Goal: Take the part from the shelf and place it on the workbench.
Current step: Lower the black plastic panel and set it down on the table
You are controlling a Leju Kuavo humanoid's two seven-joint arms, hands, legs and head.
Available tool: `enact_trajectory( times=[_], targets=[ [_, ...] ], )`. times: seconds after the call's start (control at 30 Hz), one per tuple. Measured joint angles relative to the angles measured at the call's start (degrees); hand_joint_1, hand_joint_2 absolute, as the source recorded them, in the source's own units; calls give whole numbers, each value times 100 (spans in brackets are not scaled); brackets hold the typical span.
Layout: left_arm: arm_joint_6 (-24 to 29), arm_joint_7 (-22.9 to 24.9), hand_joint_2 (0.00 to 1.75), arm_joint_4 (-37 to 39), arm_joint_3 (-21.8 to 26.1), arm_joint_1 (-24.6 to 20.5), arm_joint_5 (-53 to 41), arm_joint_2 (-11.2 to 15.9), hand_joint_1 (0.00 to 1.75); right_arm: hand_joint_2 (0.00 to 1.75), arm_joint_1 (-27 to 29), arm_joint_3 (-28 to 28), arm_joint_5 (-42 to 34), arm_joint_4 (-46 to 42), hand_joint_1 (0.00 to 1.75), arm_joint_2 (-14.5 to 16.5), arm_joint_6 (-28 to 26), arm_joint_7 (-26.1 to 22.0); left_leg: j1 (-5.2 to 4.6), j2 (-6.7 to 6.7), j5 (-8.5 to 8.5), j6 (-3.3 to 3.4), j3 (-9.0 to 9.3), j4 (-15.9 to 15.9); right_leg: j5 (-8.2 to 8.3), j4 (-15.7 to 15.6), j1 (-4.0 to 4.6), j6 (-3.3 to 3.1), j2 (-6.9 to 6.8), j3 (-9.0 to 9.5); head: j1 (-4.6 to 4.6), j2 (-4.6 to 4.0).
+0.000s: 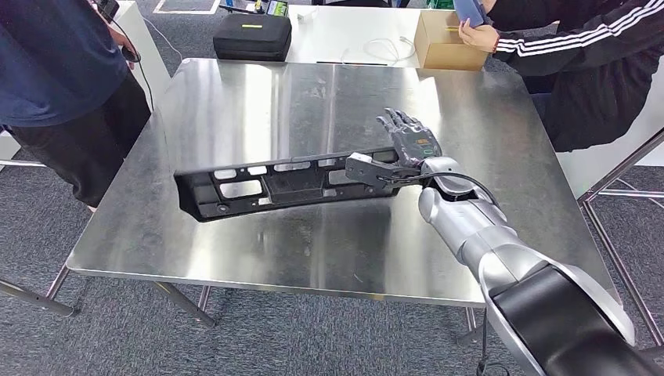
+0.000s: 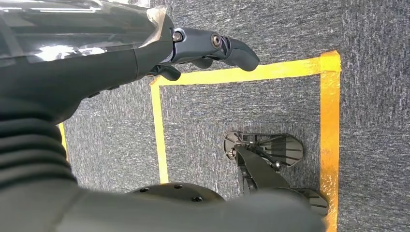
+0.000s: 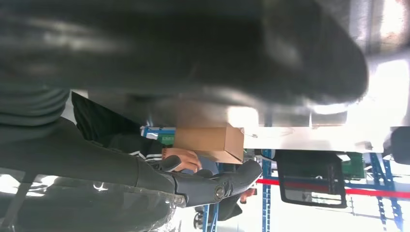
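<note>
I have the right hand [image 1: 407,153] at the part's [image 1: 274,184] end, fingers spread, grip unclear; part lies flat mid-counter [image 1: 235,86].

Left hand [image 2: 208,50] hangs above grey carpet [image 2: 372,29], fingers loosely curled, holding nothing. Yellow tape [image 2: 330,121] marks square outline on carpet below hand.

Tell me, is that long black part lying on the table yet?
Yes. The long black part stretches over the steel table, one end by the right hand.
</note>
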Motion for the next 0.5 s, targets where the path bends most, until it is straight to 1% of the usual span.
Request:
enact_trajectory(
  times=[0.33,0.5],
  targets=[
    [3,2,0,0,0,1,-38,-16,0,0,0,-3,-2,-1,0,114,20,-38,0,0,0,0,8,0,0,0,0,0,1,8,0,0],
    [4,5,0,1,0,1,-50,-40,0,0,0,-4,1,-1,0,168,110,-145,0,0,0,0,11,0,0,0,0,0,0,11,1,0]
  ],
)
